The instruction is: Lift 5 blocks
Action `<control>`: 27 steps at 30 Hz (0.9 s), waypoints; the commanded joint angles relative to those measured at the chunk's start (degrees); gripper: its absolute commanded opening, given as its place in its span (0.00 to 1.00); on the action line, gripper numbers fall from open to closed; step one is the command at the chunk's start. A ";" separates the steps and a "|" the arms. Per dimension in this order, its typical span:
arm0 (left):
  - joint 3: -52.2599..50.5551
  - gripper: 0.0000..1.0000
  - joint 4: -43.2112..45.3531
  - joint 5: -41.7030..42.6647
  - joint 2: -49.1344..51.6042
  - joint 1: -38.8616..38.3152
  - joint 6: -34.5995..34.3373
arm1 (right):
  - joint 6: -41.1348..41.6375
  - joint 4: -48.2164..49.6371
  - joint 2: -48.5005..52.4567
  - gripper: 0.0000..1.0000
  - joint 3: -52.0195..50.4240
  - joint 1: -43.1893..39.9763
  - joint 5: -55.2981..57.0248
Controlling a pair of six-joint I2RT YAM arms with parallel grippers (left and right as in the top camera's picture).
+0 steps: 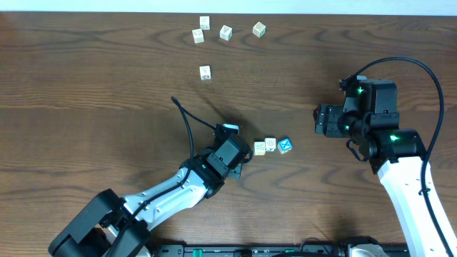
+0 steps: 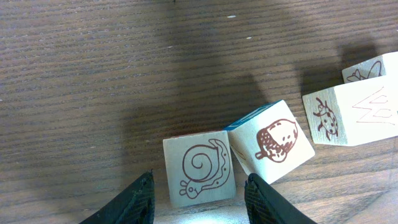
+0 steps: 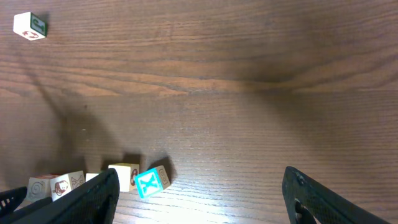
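Note:
A row of blocks lies at mid-table. In the left wrist view a cream block with a snail drawing (image 2: 199, 167) rests on the table between the fingers of my left gripper (image 2: 199, 202), which is open with a small gap on each side. Beside it are a blue-edged acorn block (image 2: 273, 142), tilted against it, and a ladybug block (image 2: 348, 112). The overhead view shows the left gripper (image 1: 235, 143) covering the snail block, with two cream blocks (image 1: 260, 148) and the blue X block (image 1: 285, 145) to its right. My right gripper (image 1: 321, 120) is wide open and empty, near the blue X block (image 3: 149, 183).
Several other whitish cubes (image 1: 226, 32) lie near the table's far edge, and one more cube (image 1: 206, 72) sits closer in. A black cable (image 1: 187, 121) loops off the left arm. The cube with a green face (image 3: 30, 25) shows at the top left of the right wrist view.

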 commanded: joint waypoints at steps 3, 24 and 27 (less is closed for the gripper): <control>-0.66 0.48 -0.09 -0.33 -1.01 -0.24 0.13 | -1.07 -0.22 0.07 0.81 0.76 -0.59 -0.26; -0.68 0.07 -9.86 -13.88 -19.32 2.80 0.33 | 2.32 -5.09 1.81 0.01 -0.02 -0.52 -0.28; -0.83 0.07 -9.99 -13.90 -18.05 4.61 0.09 | 2.47 -2.97 3.02 0.01 -4.04 -0.42 -0.28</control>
